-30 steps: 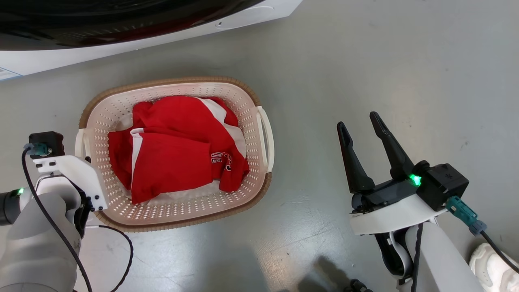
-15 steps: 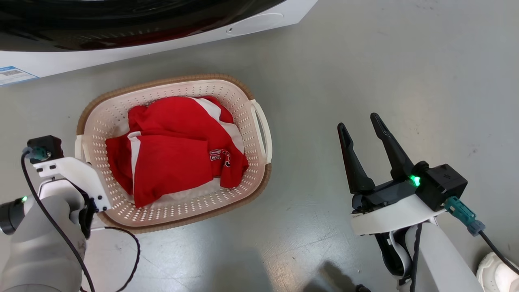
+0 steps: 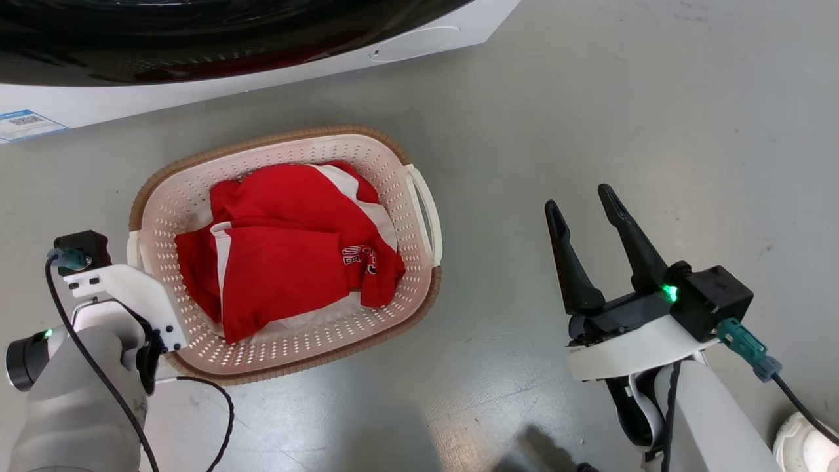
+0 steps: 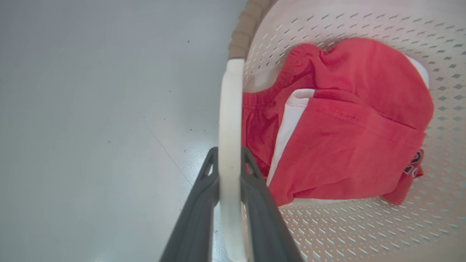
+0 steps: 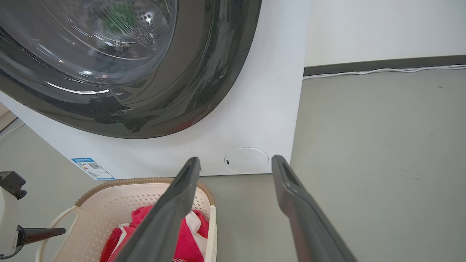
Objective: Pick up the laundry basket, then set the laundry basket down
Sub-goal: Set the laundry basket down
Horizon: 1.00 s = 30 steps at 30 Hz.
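The laundry basket, cream perforated plastic with a brown woven-look rim, stands on the grey floor before the washer and holds red and white clothes. In the left wrist view my left gripper is shut on the basket's white left handle, one dark finger on each side of it. In the head view the left wrist mount covers those fingers at the basket's left end. My right gripper stands open over bare floor, well right of the basket's right handle, with nothing between its fingers.
The white washer with its dark round door runs along the top, close behind the basket. A blue label sits on its front. A white shoe shows at the bottom right corner. A cable lies along the wall.
The whole head picture has shifted a little, so the camera moved. My left arm and the basket's left end have shifted slightly, the grip kept. The right gripper stays open in place.
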{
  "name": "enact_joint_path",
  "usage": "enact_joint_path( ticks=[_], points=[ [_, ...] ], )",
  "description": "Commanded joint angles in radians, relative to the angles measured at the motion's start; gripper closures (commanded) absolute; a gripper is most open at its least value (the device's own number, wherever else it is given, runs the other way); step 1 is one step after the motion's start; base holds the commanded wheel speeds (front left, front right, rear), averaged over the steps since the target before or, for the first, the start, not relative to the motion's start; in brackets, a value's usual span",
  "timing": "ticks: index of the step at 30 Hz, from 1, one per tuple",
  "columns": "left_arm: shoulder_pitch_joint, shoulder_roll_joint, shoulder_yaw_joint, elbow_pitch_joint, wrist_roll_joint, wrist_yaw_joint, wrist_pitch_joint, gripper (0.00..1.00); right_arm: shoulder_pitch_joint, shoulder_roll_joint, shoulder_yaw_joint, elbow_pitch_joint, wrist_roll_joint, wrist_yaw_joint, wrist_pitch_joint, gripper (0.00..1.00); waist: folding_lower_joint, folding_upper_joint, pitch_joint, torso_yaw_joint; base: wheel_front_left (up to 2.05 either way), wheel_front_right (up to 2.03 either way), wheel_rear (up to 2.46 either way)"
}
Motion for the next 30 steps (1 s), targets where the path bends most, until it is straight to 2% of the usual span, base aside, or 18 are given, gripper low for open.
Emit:
enact_joint_path(
  ticks=[1, 8, 9, 10, 11, 12, 19, 30],
  points=[
    [0.025, 0.028, 0.016, -0.006, -0.012, 0.000, -0.002, 1.00, 0.010, 0.000, 0.020, -0.014, -0.007, 0.006, -0.014, 0.00, 0.0000, 0.0000, 0.000, 0.000, 0.00, 0.00, 0.00],
    [0.024, 0.022, 0.007, -0.006, -0.019, -0.003, -0.002, 1.00, 0.012, 0.000, 0.018, -0.014, -0.007, 0.006, -0.014, 0.00, 0.0000, 0.0000, -0.002, 0.004, 0.00, 0.00, 0.00],
    [0.024, 0.021, 0.006, -0.006, -0.020, -0.004, -0.002, 0.79, 0.013, 0.000, 0.017, -0.014, -0.007, 0.006, -0.014, 0.00, 0.0000, 0.0000, -0.002, 0.005, 0.00, 0.00, 0.00],
    [0.023, 0.021, 0.005, -0.005, -0.020, -0.004, -0.006, 0.51, 0.013, 0.000, 0.018, -0.014, -0.007, 0.006, -0.014, 0.00, 0.0000, 0.0000, -0.002, 0.006, 0.00, 0.00, 0.00],
    [0.022, 0.021, 0.003, -0.005, -0.021, -0.004, -0.008, 0.09, 0.013, 0.000, 0.018, -0.014, -0.007, 0.006, -0.014, 0.00, 0.0000, 0.0000, -0.001, 0.008, 0.00, 0.00, 0.00],
    [0.022, 0.019, 0.002, -0.005, -0.022, -0.005, -0.006, 0.00, 0.013, 0.000, 0.019, -0.014, -0.007, 0.006, -0.014, 0.00, 0.0000, 0.0000, -0.001, 0.009, 0.00, 0.00, 0.00],
    [0.021, 0.025, -0.006, -0.005, -0.028, -0.014, -0.027, 0.00, 0.015, 0.000, 0.021, -0.014, -0.007, 0.006, -0.014, 0.00, 0.0000, 0.0000, -0.003, 0.012, 0.00, 0.00, 0.00],
    [0.030, 0.011, -0.013, -0.005, -0.042, -0.004, -0.063, 0.00, 0.019, 0.000, 0.011, 0.000, -0.014, 0.006, -0.014, 0.00, 0.0000, 0.0000, -0.041, 0.033, 0.00, 0.00, 0.00]
  ],
)
